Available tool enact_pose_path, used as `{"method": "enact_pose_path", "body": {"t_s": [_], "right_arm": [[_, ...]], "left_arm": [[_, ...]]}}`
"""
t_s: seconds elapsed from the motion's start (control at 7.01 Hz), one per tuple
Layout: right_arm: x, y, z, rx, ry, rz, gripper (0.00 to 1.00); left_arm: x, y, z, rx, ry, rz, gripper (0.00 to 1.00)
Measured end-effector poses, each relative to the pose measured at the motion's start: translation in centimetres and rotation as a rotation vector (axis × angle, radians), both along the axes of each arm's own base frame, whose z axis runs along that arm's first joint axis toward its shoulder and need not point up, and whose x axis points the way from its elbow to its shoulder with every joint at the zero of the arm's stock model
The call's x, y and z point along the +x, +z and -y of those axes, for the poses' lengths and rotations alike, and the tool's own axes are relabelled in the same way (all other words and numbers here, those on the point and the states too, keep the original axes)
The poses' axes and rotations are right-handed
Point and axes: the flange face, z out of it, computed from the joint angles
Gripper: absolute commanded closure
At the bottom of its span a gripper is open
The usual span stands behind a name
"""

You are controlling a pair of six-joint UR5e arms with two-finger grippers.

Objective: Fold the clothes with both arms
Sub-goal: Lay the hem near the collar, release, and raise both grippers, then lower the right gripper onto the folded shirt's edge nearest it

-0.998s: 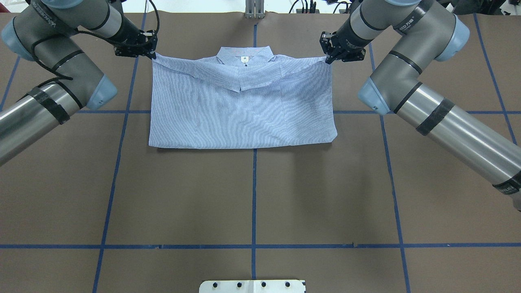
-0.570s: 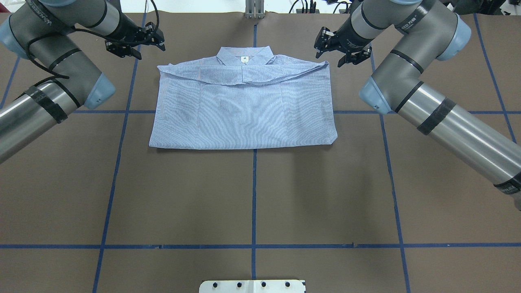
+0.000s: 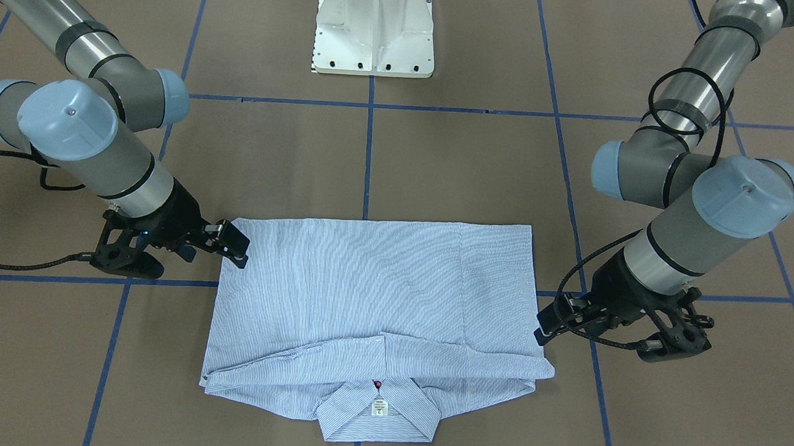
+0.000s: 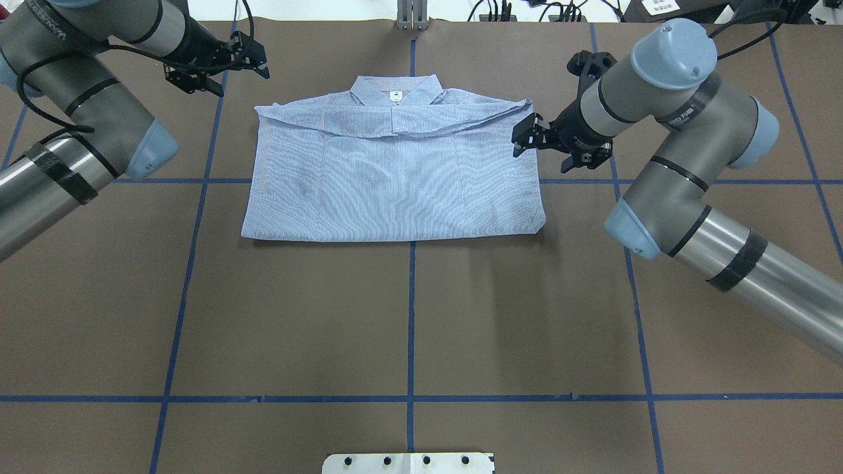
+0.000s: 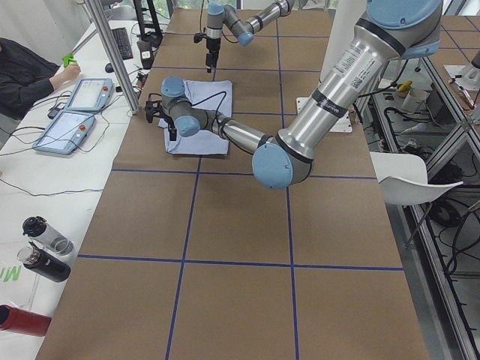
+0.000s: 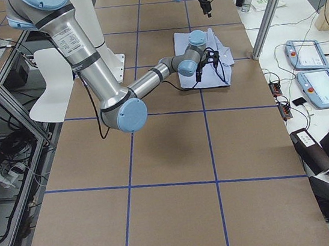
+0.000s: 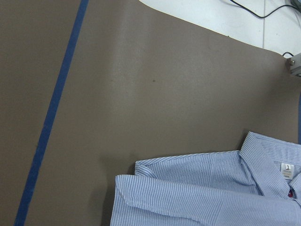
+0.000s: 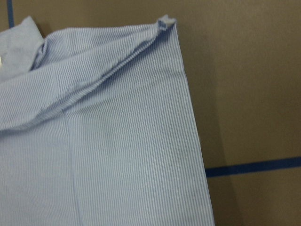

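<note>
The pinstriped shirt (image 4: pixel 395 178) lies folded into a rectangle on the brown table, collar and white label at the far edge; it also shows in the front view (image 3: pixel 379 291). My left gripper (image 4: pixel 242 76) is open and empty, off the shirt's far left corner; the front view shows it on the right (image 3: pixel 593 345). My right gripper (image 4: pixel 539 157) is open and empty, over the shirt's right edge about midway along it (image 3: pixel 196 266). The left wrist view shows the collar corner (image 7: pixel 197 188). The right wrist view shows the right edge (image 8: pixel 117 141). Neither shows fingers.
The white pedestal base (image 3: pixel 376 25) stands at the robot's side of the table. Blue tape lines (image 4: pixel 411 316) grid the brown table cover. A metal post (image 4: pixel 411 16) stands at the far edge. A side table with tablets (image 5: pixel 82 94) and an operator lies beyond it.
Both grippers let go of the shirt's far corners and opened; the folded layer settled flat. The right gripper then moved toward the robot along the shirt's right edge. The left gripper drew slightly away.
</note>
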Motion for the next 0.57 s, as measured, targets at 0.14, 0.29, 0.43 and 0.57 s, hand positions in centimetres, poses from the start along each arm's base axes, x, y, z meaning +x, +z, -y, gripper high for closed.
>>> {"method": "enact_pose_path", "body": {"t_s": [0.14, 0.29, 0.43, 0.57], "right_arm": [[-0.8, 1.0, -1.7, -0.010, -0.025, -0.008, 0.00], [-2.1, 2.0, -3.1, -0.018, -0.048, -0.021, 0.01], [-3.2, 2.7, -4.0, -0.023, -0.063, -0.035, 0.02], [-3.9, 3.3, -4.4, -0.028, -0.073, -0.046, 0.07]], "left_arm": [[-0.1, -0.1, -0.1, 0.001, 0.001, -0.002, 0.00], [-0.1, -0.3, -0.2, 0.003, 0.002, -0.003, 0.00], [-0.1, -0.4, -0.2, 0.005, 0.002, -0.004, 0.00], [-0.1, -0.5, -0.3, 0.005, 0.002, -0.004, 0.00]]}}
